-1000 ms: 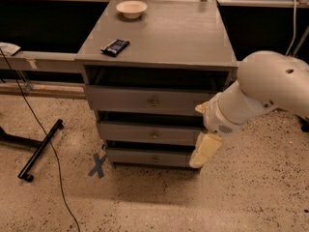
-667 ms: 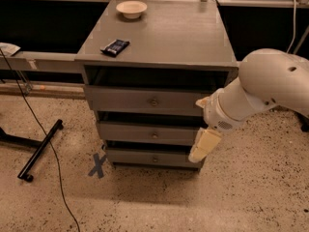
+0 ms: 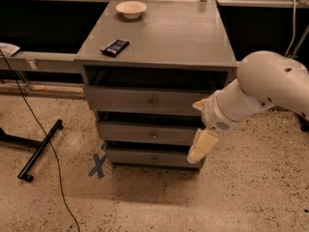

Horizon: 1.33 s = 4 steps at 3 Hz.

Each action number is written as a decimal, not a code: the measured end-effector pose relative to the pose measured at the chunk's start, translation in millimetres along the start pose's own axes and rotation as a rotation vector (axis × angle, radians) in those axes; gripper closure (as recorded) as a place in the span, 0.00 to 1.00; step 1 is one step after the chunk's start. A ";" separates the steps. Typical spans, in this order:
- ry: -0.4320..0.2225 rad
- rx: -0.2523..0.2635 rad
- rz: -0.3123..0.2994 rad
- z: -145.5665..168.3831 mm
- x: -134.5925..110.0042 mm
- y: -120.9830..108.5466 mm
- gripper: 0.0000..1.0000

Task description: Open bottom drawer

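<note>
Gripper [image 3: 202,146] edging left toward the bottom drawer [image 3: 140,157], which is not yet opened.

Over the last second your arm has carried the gripper a little to the left, so its cream tip now hangs pointing down in front of the right end of the bottom drawer. The tool's fingers are apart. The bottom drawer sits lowest in the grey cabinet [image 3: 159,37] and looks shut. Its small round knob [image 3: 155,159] is clearly left of the gripper and untouched. This reads as an approach only partly made: you likely need more leftward travel and alignment with the knob before any pull. The bowl [image 3: 131,8] and dark packet [image 3: 115,47] on top are out of the way.
</note>
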<state>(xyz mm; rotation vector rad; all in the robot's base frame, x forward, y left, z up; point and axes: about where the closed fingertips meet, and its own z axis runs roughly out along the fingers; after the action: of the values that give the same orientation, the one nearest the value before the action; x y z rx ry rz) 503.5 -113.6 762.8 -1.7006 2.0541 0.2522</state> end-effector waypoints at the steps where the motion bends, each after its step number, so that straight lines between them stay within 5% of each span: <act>1: -0.117 -0.040 0.027 70.6 28.9 -6.7 0.00; 3: -0.388 0.084 0.121 199.1 61.1 -32.1 0.00; 4: -0.445 0.060 0.159 259.1 80.8 -41.1 0.00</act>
<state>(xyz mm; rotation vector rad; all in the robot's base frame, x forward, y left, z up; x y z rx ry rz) 592.0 -84.8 504.5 -1.3029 1.8378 0.5605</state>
